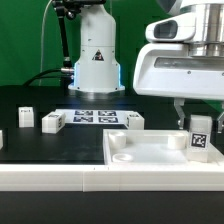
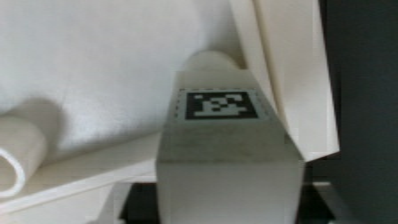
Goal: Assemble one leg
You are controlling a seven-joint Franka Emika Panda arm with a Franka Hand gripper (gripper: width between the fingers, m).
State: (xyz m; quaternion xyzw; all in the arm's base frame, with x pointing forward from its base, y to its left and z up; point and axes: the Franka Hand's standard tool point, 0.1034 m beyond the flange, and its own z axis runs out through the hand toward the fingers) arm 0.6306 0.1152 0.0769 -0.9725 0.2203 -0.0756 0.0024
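My gripper is shut on the leg, a small white oblong block with a black-and-white tag facing the camera. It holds the leg upright over the near right corner of the large flat white square piece with a raised rim. In the wrist view the leg fills the middle between the dark fingers, with its far end close to the piece's rim. I cannot tell whether the leg touches the piece. A round raised boss shows on the piece beside the leg.
Three more white legs lie on the black table. The marker board lies behind the square piece. The robot base stands at the back. A white part shows at the exterior view's left edge.
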